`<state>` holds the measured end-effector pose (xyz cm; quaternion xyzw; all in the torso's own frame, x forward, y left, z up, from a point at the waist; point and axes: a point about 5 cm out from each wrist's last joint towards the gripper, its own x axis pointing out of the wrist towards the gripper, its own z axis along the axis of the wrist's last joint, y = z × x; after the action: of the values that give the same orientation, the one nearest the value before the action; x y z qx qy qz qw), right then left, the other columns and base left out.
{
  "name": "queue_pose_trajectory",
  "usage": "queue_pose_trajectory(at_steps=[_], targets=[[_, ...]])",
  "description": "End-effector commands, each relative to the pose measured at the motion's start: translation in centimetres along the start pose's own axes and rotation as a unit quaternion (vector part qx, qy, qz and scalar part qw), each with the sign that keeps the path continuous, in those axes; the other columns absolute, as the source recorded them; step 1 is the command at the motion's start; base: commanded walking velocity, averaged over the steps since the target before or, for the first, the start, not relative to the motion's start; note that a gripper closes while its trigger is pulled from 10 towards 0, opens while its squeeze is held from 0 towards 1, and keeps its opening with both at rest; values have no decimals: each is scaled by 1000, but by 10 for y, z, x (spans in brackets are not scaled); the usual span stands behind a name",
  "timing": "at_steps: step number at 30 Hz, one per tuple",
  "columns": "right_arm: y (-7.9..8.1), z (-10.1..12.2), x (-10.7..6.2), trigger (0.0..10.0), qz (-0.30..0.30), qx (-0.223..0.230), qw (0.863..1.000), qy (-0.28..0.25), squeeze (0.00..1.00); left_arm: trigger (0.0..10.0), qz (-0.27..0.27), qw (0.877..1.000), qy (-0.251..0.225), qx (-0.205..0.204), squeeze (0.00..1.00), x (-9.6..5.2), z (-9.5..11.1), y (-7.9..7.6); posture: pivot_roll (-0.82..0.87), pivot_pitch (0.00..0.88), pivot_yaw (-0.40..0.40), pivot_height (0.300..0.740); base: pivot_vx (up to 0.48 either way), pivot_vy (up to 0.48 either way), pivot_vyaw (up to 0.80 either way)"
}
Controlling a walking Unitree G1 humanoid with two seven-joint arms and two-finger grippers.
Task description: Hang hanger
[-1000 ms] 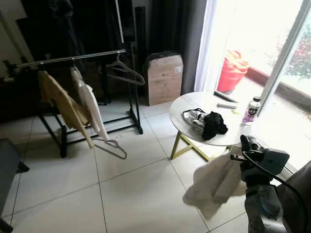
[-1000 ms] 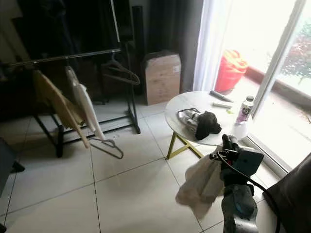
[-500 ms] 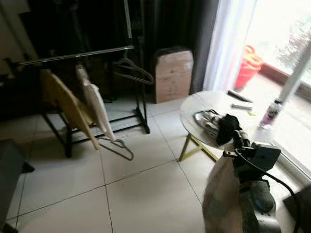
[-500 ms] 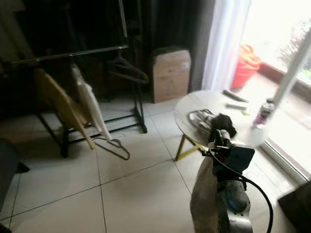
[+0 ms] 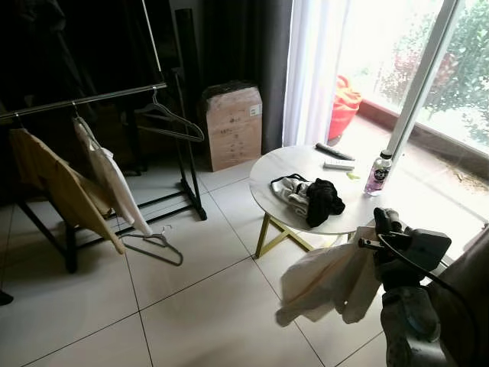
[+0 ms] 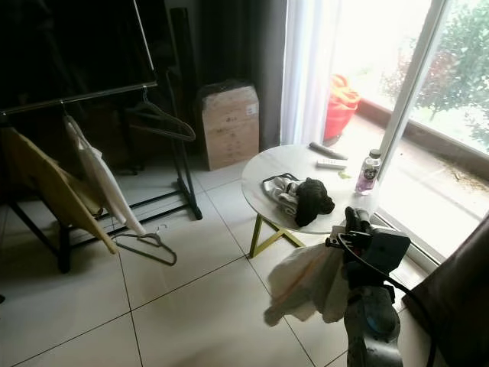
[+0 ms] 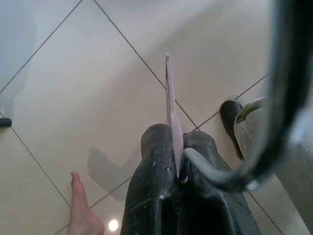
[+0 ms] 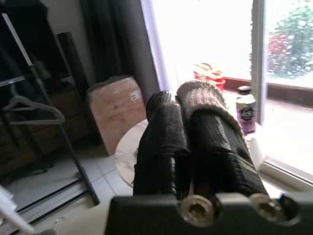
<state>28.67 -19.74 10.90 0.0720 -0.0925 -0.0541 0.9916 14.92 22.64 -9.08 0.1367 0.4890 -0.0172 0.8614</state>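
A pale cream garment (image 5: 325, 279) hangs from my right gripper (image 5: 380, 223), low on the right beside the round table (image 5: 290, 164). In the right wrist view the right gripper (image 8: 182, 102) is shut, with cream cloth (image 8: 203, 94) draped over one finger. My left gripper (image 7: 176, 134) is shut on a thin pale hanger (image 7: 169, 98) seen edge-on, its metal hook (image 7: 210, 172) curling beside the fingers above the floor tiles. The clothes rack's rail (image 5: 84, 99) stands at the far left, carrying an empty hanger (image 5: 164, 122) and two hung garments.
Another hanger (image 5: 153, 246) lies on the tiles under the rack. The table holds a heap of clothes (image 5: 321, 200), a bottle (image 5: 376, 173) and remotes. A cardboard box (image 5: 233, 126) and a red bag (image 5: 344, 107) stand by the curtain. A person's bare foot (image 7: 83, 208) is on the floor.
The head camera has swung, shifting the whole scene. The cream garment, hanging straight down half a second ago, now swings out to the left of my right gripper.
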Motion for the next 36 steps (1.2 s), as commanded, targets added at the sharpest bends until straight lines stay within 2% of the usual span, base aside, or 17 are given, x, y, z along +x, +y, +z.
queue_pose_trajectory(at_steps=[1, 36], targets=[[5, 10, 6, 10000, 9, 1, 1000, -21, 0, 10000, 3, 1000, 10, 0, 0, -1, -5, 1, -45, 0, 16, 740, 0, 0, 0], [4, 14, 9, 10000, 3, -2, 1000, -29, 0, 10000, 1, 1000, 11, -1, 0, -1, -6, 1, -41, 0, 22, 740, 272, 0, -43]])
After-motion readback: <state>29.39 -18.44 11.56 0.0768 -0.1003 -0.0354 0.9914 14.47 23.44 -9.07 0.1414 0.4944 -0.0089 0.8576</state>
